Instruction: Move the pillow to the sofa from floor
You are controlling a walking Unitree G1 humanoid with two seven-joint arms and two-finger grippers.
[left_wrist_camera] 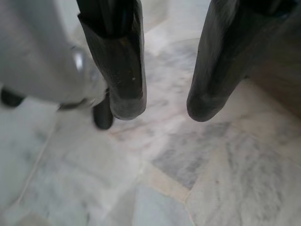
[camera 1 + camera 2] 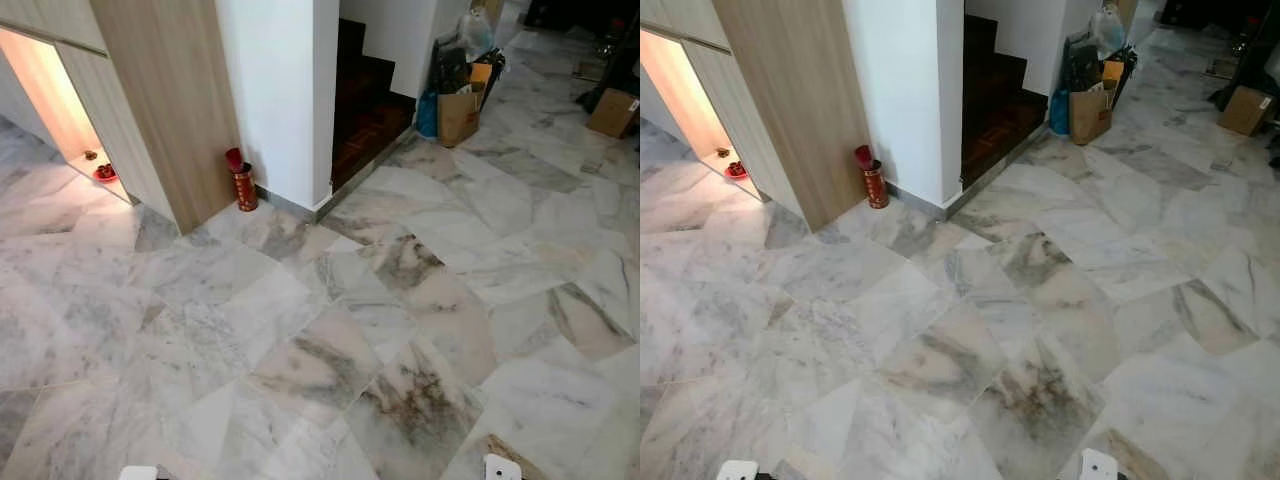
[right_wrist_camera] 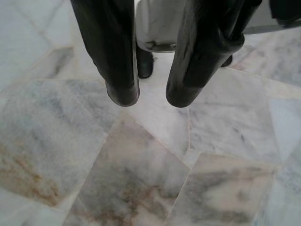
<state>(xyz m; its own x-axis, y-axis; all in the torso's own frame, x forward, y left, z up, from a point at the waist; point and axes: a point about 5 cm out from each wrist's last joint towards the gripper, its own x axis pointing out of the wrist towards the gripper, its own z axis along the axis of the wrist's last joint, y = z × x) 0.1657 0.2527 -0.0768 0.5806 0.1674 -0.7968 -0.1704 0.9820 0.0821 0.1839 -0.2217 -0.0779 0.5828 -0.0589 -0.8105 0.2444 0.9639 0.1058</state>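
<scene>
Left gripper (image 1: pixel 160 110): hangs over the floor, jaws parted with a clear gap, nothing between them
Right gripper (image 3: pixel 150 99): hangs over the floor, jaws a little apart, nothing held
Floor (image 2: pixel 330 340): pale marble tiles with grey and brown veins, laid at an angle
Red canister (image 2: pixel 243 185): upright on the floor at the foot of the white pillar (image 2: pixel 275 90), touching or just beside it
Wood panel (image 2: pixel 160 100): left of the pillar; lit niche beyond it with a small red object (image 2: pixel 105 173)
Stairs (image 2: pixel 365 100): dark steps right of the pillar
Paper bag (image 2: pixel 457 115): brown, near the stairs, among other bags
Cardboard box (image 2: pixel 612 110): far right on the floor
Pillow: cannot tell where it lies
</scene>
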